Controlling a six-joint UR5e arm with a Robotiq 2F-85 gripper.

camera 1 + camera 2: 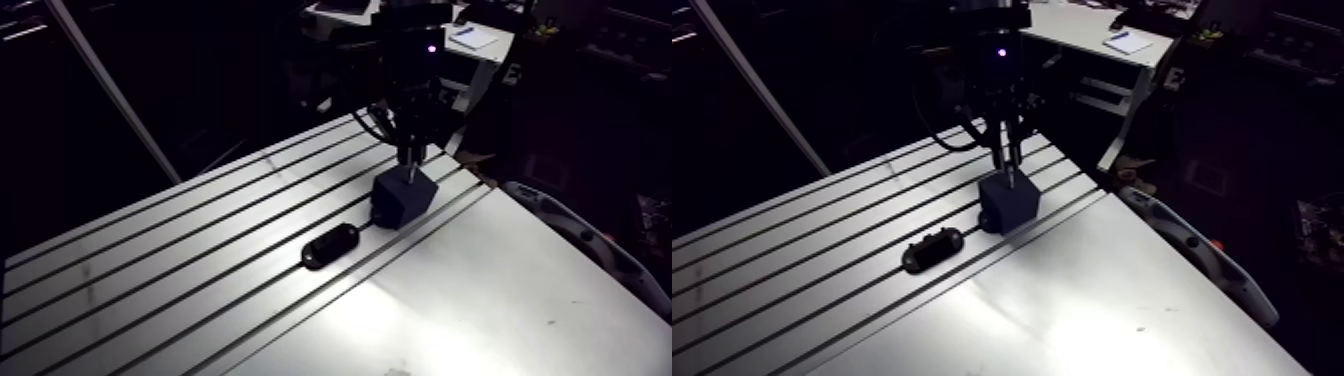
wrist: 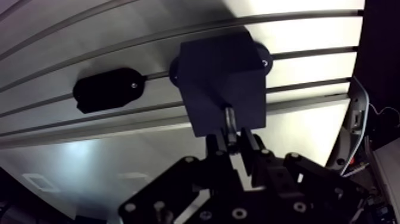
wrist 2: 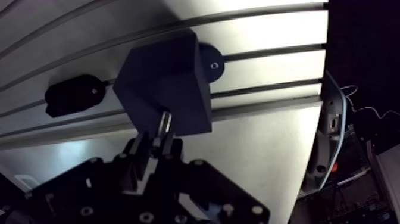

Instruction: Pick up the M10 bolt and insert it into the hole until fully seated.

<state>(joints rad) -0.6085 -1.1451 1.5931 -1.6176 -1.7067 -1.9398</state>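
Note:
A dark blue block (image 2: 221, 83) stands on the slotted aluminium table (image 1: 480, 290), fixed over a slot by a round black foot. My gripper (image 2: 231, 142) hangs straight above the block and is shut on the M10 bolt (image 2: 230, 119), a silver shank pinched between the fingers. The bolt's lower end meets the block's top face; the hole itself is hidden under it. In the arm view the bolt (image 1: 411, 168) shows as a thin bright pin between the gripper (image 1: 411, 152) and the block (image 1: 404, 194).
A flat black oval holder (image 2: 107, 89) lies on a slot a short way from the block, also seen in the arm view as the holder (image 1: 329, 245). A grey curved rail (image 1: 590, 240) runs past the table's right edge.

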